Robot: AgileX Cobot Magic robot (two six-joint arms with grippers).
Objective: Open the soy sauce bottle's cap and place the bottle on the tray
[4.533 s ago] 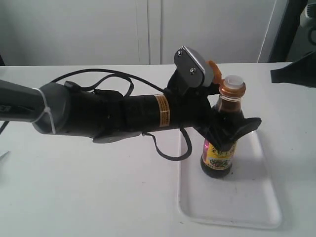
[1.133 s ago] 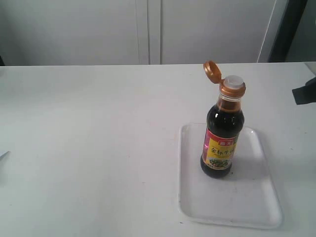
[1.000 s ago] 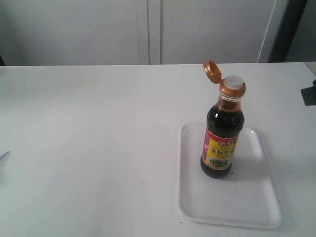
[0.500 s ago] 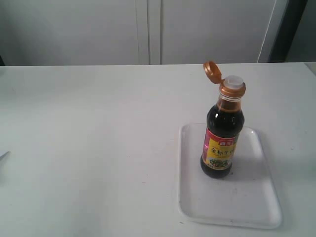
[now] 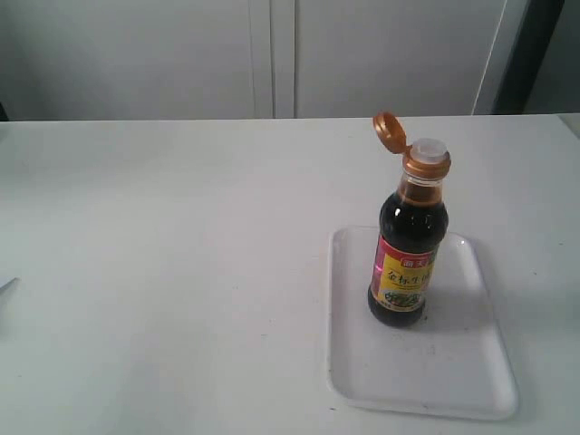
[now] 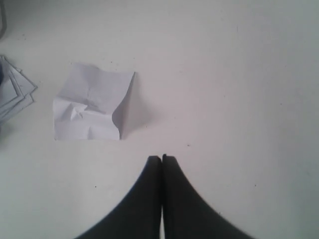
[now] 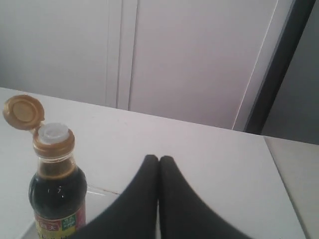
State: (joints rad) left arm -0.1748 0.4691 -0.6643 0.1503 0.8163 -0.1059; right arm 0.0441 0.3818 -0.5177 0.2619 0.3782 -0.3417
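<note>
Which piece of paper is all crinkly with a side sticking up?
The lone white square sheet of paper on the white table: creased, one edge curled up. The other white sheets lie fanned in a pile, cut off by the picture's edge.

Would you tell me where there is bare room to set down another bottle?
The table is bare left of the tray and behind it to the wall. On the tray, the near half before the soy sauce bottle is free; the far half is crowded by the bottle.
</note>
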